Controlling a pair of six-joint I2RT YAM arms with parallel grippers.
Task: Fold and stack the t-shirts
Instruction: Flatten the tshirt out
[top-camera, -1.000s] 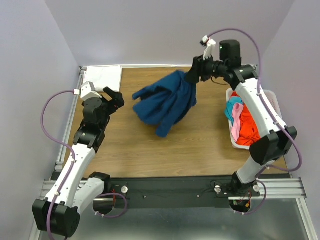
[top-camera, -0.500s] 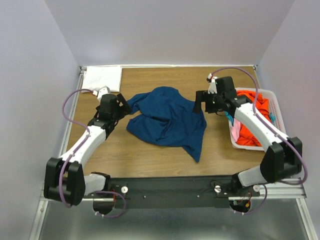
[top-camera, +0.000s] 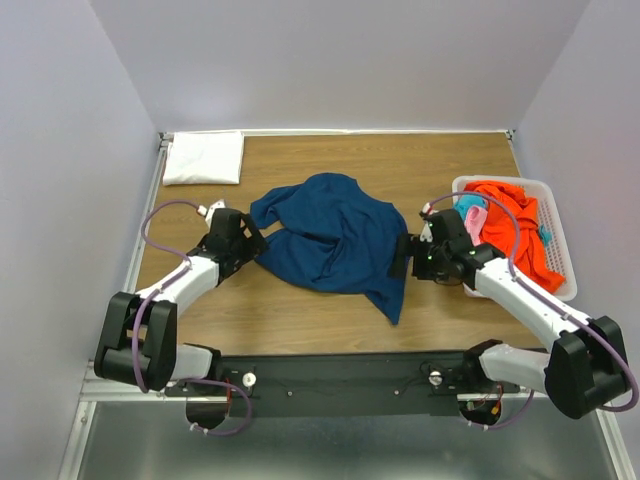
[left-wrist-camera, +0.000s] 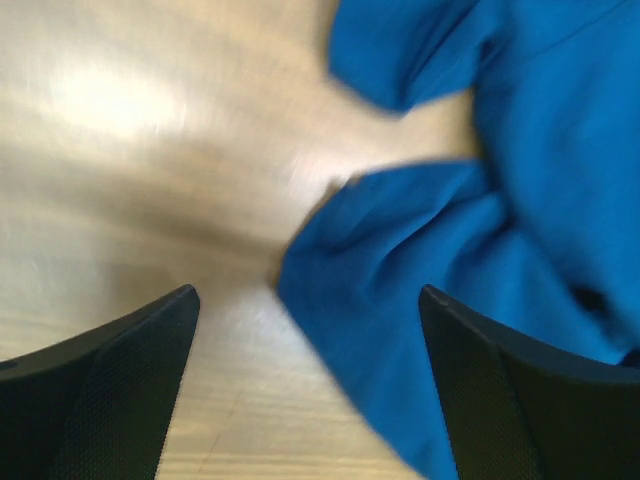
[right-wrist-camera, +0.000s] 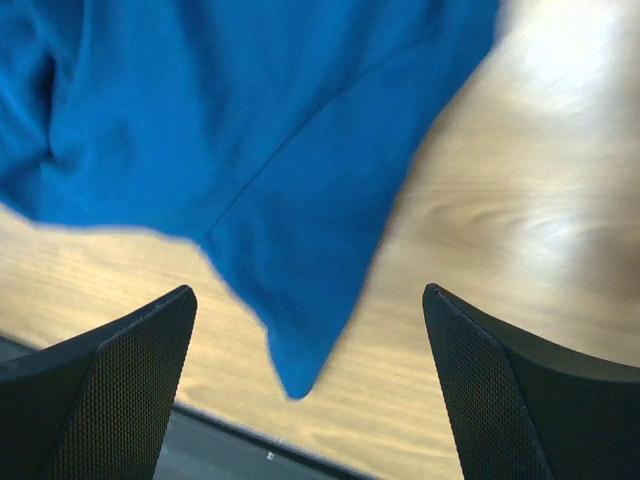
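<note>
Overhead I see even, sharp light; my wrist views blur the shirt, glare whitening the table upper left.

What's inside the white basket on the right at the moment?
An orange t-shirt fills most of the basket and is heaped above its rim. A pink t-shirt and a bit of teal cloth show at the left edge. Anything beneath the orange heap is covered.

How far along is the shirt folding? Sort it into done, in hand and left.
Done: one white shirt lies folded at the far left corner. In hand: the blue shirt lies crumpled mid-table, left gripper and right gripper open beside it. Left: the orange shirt and others in the basket.
</note>
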